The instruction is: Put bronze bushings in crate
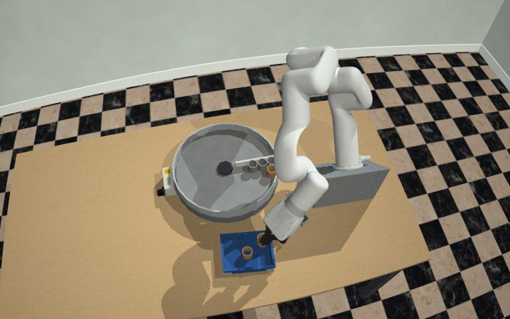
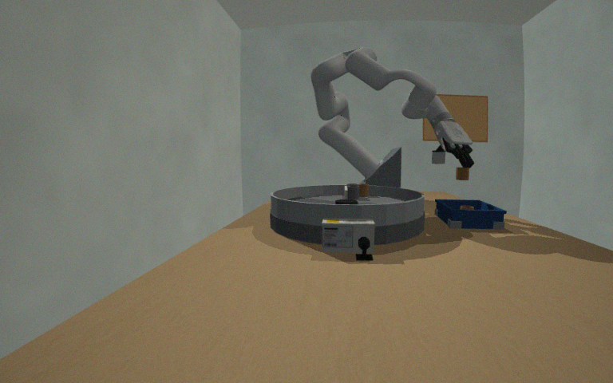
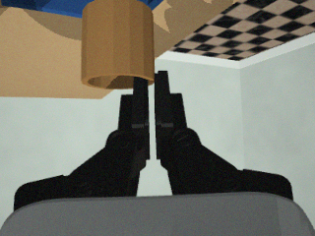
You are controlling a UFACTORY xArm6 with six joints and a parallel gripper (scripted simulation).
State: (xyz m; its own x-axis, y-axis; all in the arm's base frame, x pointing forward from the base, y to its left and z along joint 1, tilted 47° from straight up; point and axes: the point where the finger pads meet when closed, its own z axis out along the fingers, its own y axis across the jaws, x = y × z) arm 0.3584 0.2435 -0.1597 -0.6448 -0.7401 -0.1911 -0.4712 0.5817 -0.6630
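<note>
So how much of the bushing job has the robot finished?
One bronze bushing already sits in the blue crate. The tool is shut on a second one, held above the crate. A third waits on the turning table, so it looks left to do, plus letting go.

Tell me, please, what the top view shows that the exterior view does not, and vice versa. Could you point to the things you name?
Only top: the checkered floor [image 1: 210,82] and grey bushings [image 1: 252,166] [image 2: 352,192] distinguishable as a row.
Only exterior: an orange wall panel [image 2: 474,112] and the air gap beneath the held bushing [image 1: 259,240] [image 2: 461,173].
Both: the gripper [image 1: 265,241] [image 2: 467,166], turning table [image 1: 225,216] [image 2: 307,210], and crate [image 1: 248,270] [image 2: 479,221] with one bronze bushing [image 1: 247,256] [image 2: 467,207] inside.
</note>
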